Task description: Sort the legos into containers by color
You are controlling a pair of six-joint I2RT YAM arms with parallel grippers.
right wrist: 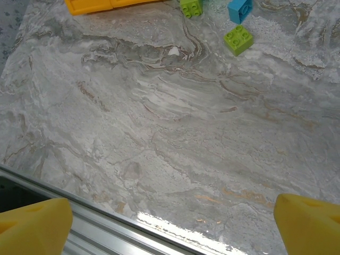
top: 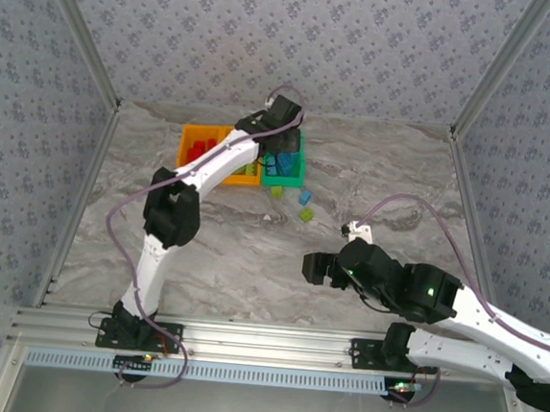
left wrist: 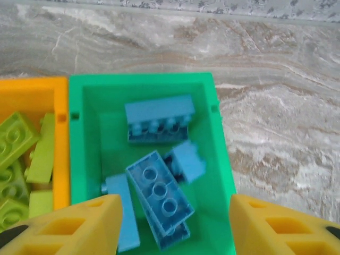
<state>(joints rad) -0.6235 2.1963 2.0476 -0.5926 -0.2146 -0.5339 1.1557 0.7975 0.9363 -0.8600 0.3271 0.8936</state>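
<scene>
From above, the left arm (top: 206, 171) was stretched across the marbled table (top: 204, 248) to the far row of bins. It lay over the middle orange bin (top: 247, 177) and hid most of it. The left gripper (top: 280, 153) hung over the green bin (top: 287, 178). The outer orange bin (top: 186, 145) held red bricks (top: 201, 149). Three loose bricks sat just in front of the green bin: a lime one (top: 276, 192), a light blue one (top: 307, 197) and another lime one (top: 304, 214). The right gripper (top: 320, 268) sat over bare table, well apart from them.

In the left wrist view, the yellow fingers (left wrist: 79, 226) were half open above the green bin, grasping nothing. At least five light blue bricks (left wrist: 159, 194) lay jumbled inside, one leaning across another. Lime bricks (left wrist: 16, 141) filled the orange bin beside it, the two walls touching.

In the right wrist view, the fingers (right wrist: 32, 226) were likewise parted and empty over bare table beside the metal rail (right wrist: 106, 223). The loose bricks lay far ahead, unobstructed.
</scene>
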